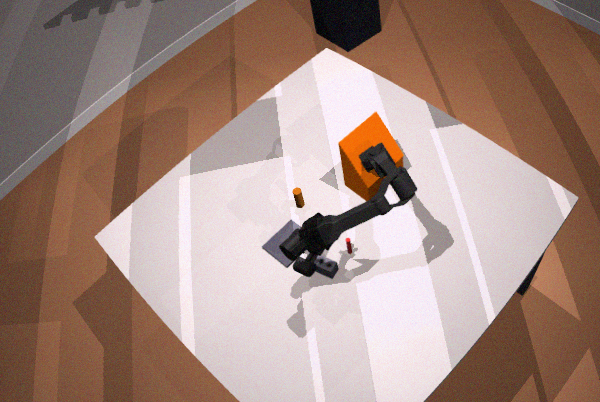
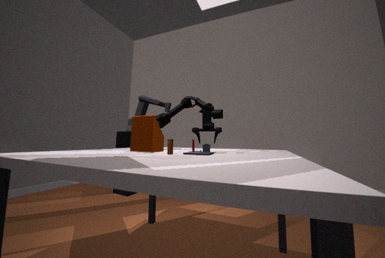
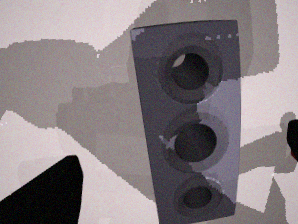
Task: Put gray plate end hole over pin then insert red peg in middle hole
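Gray plate (image 1: 327, 267) (image 2: 206, 147) (image 3: 194, 108), three-holed: laid beside the base (image 1: 277, 247) (image 2: 192, 153), off its pin, in the table's (image 1: 225, 302) (image 2: 192, 190) middle region. Base: set nearer the left corner than the right in the top view. Gripper (image 1: 320, 257) (image 2: 207, 142) (image 3: 190, 149): pointed downward above the plate, fingers spread wide, nothing grasped. Red peg (image 1: 349, 246) (image 2: 193, 146): stood upright near the plate, toward the right corner. Orange cylinder (image 1: 299, 198) (image 2: 170, 146): stood upright, apart from the base, toward the upper left edge.
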Action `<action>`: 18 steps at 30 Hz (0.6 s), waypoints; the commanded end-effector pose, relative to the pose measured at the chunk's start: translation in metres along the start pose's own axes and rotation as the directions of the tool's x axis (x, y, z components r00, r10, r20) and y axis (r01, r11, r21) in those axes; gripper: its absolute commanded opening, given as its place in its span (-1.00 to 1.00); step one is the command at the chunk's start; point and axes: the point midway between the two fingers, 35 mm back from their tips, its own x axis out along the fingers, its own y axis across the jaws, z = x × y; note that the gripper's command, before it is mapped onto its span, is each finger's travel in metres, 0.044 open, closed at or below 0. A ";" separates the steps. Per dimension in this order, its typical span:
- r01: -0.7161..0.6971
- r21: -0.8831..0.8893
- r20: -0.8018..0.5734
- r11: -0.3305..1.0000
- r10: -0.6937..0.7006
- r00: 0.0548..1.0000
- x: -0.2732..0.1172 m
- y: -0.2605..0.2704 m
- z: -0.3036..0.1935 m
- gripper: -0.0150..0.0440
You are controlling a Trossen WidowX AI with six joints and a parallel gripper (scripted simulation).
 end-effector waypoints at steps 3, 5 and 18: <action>0.009 0.008 -0.004 1.000 -0.009 1.000 0.013 -0.003 0.000 1.00; 0.010 0.008 -0.004 1.000 -0.010 1.000 0.016 -0.003 0.000 1.00; 0.008 0.008 -0.006 1.000 -0.008 1.000 0.037 -0.003 0.000 1.00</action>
